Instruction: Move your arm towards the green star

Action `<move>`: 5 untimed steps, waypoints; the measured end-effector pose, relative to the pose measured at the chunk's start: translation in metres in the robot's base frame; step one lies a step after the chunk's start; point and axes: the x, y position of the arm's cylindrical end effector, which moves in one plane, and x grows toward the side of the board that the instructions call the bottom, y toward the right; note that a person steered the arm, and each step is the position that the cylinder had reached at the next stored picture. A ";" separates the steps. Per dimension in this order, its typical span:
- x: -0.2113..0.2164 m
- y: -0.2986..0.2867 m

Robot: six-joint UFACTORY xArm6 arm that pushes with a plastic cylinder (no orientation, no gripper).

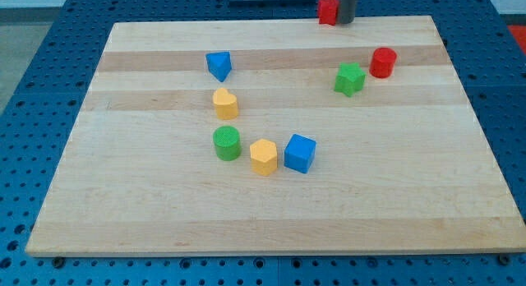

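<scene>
The green star [349, 78] lies on the wooden board [164, 220] at the upper right, touching or nearly touching a red cylinder [383, 62] on its right. My rod comes down at the view's top edge; my tip [346, 21] rests at the board's top edge, right beside a small red block [328, 10] on its left. The tip is above the green star in the view, a good way from it.
A blue triangular block [219, 65] and a yellow block [225, 103] sit left of centre. Below them stand a green cylinder [227, 143], a yellow hexagonal block [263, 157] and a blue cube [300, 153] in a row.
</scene>
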 end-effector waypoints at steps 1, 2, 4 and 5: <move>0.000 -0.014; 0.000 -0.027; -0.001 -0.050; -0.001 -0.052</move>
